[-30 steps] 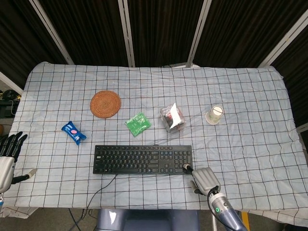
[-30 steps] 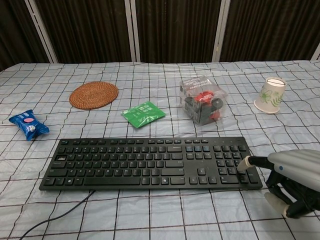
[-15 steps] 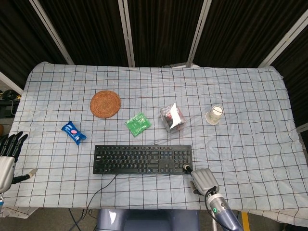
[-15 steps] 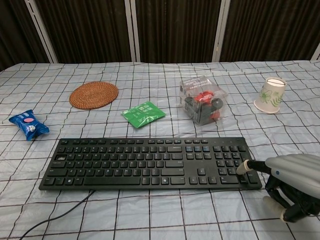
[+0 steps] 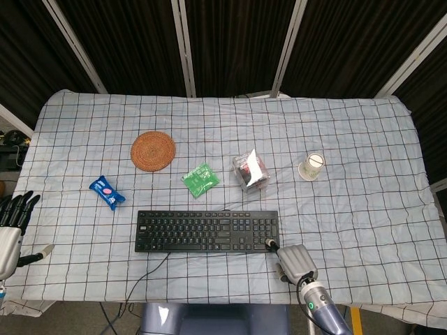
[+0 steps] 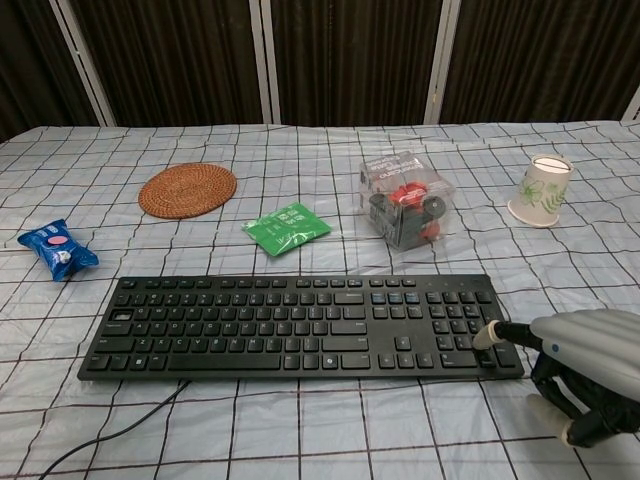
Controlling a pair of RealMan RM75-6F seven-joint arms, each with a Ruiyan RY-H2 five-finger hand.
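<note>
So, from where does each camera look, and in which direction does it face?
Head view: high above the near edge, looking steeply down on the whole table; the left hand shows at the left edge, open, and the right hand at the keyboard.
Chest view: low at the near edge, looking across the table toward the dark panels; only the right hand shows, one fingertip at the keyboard's right end.
Both share the keyboard, woven coaster, green packet and paper cup.

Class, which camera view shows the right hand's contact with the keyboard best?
The chest view: the right hand is large there, one fingertip at the keyboard's near right corner. The head view shows that hand small, from above.
</note>
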